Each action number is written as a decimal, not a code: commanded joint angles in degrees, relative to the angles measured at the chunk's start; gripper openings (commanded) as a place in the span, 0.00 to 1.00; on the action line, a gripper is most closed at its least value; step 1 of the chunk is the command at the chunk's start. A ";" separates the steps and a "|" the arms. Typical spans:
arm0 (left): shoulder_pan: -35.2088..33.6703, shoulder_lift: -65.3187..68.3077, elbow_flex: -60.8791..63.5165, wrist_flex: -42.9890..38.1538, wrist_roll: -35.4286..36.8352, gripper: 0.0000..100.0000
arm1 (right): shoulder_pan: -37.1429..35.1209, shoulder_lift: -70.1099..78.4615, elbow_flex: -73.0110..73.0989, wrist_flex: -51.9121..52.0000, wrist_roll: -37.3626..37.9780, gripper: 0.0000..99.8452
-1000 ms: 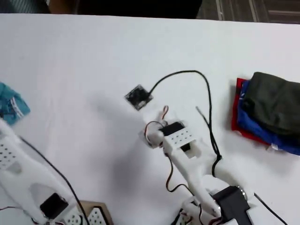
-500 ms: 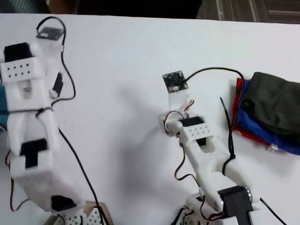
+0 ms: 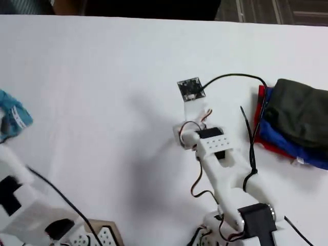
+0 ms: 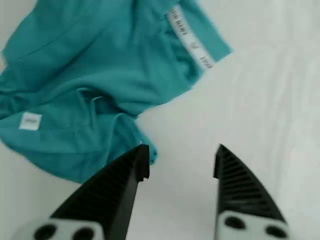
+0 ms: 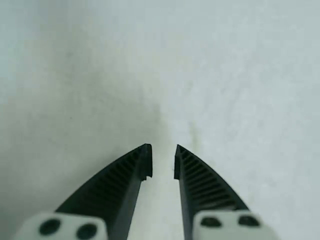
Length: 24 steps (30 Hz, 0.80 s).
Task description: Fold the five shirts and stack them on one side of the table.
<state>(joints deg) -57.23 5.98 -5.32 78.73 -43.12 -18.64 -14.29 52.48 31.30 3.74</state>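
Looks like the fetching of the next shirt, with folding not yet begun. Finds the teal shirt [image 3: 13, 120] crumpled at 9 o'clock, at the very edge of the picture. Puts the left gripper [image 4: 180, 162] just beside the cloth's hem, jaws wide apart and empty, above bare surface. Shows the folded stack [image 3: 300, 113] at 3 o'clock: red lowest, blue over it, dark green on top. Places the right gripper [image 5: 162, 162] near the centre over bare table, jaws nearly together with a narrow gap, holding nothing.

Probably calls next for closing the left jaws on a teal edge and dragging the shirt toward the centre to spread it flat. Likely needs the right arm [image 3: 220, 159] for the far corner.

White, smooth, matte surface. Black cable [image 3: 230, 77] looping at 1 o'clock of centre. Dark floor [image 3: 154, 7] beyond 12 o'clock.
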 commanded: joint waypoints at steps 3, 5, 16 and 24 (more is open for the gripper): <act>-9.76 -1.49 0.48 -10.55 -1.58 0.29 | 0.40 -2.42 -0.18 -0.84 -0.35 0.09; -10.73 1.76 -0.57 -11.78 -1.49 0.29 | 0.40 -2.42 -0.18 -0.84 -0.35 0.09; -15.30 29.45 -28.88 -7.56 2.02 0.29 | 0.40 -2.42 -0.18 -0.57 -0.35 0.08; -14.95 46.86 -50.95 -1.05 7.56 0.29 | 0.40 -2.42 -0.18 -0.75 -0.35 0.08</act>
<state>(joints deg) -72.00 49.49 -48.31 76.53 -39.52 -18.73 -14.29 52.48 31.30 3.74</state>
